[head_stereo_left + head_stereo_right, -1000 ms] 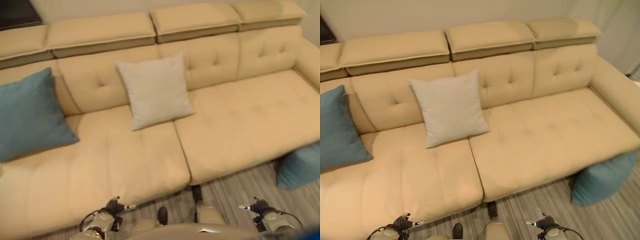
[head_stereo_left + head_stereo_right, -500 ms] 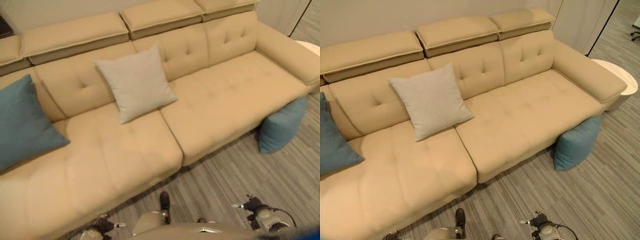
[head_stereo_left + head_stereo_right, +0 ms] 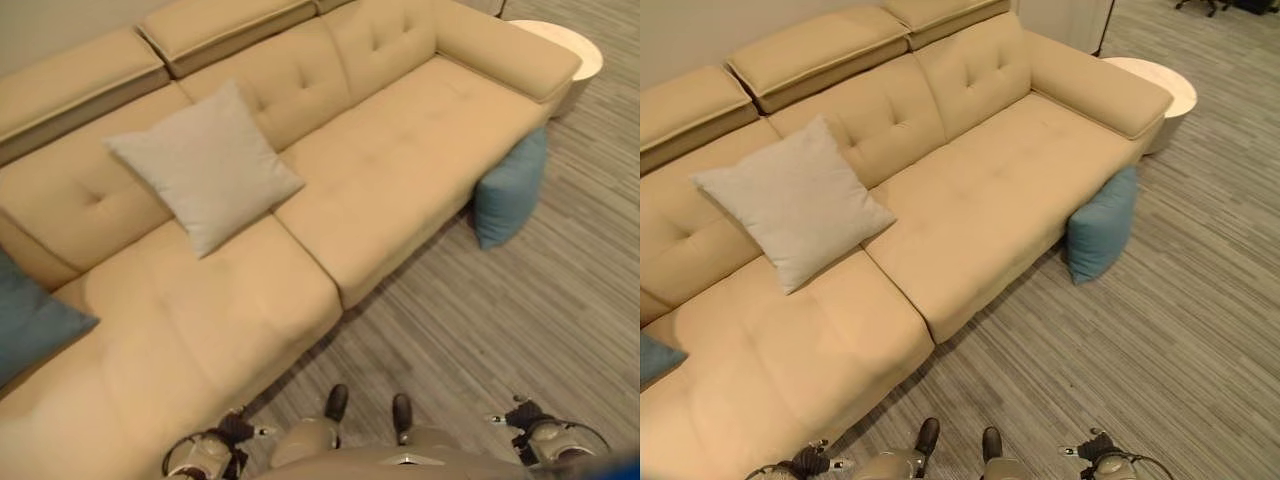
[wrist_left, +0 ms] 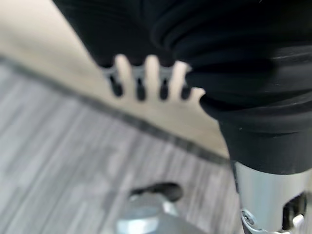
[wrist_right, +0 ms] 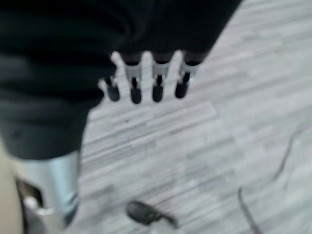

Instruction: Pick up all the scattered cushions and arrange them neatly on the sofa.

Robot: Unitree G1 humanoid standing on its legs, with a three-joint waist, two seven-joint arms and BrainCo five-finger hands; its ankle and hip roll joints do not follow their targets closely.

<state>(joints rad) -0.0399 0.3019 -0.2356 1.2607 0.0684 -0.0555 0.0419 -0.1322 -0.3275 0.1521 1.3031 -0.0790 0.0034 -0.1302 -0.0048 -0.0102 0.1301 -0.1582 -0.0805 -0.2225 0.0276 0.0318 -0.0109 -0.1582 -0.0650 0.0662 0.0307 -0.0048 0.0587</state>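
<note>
Likely the blue cushion (image 3: 1101, 225) on the floor (image 3: 1160, 330) (soft, light, squashy) wants gripping by both sides; left hand (image 4: 148, 78) and right hand (image 5: 146, 80) hang relaxed, empty.

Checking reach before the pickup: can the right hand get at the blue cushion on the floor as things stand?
Probably not yet. The right hand hangs low by the robot, empty, while the blue cushion leans against the sofa well ahead across bare floor. Nothing blocks it.

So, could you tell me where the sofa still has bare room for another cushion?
The right seat, between the beige cushion and the sofa's armrest, is bare. The left seat's front part is free too, between the beige cushion and the blue cushion at the far left. One blue cushion stands on the floor.
</note>
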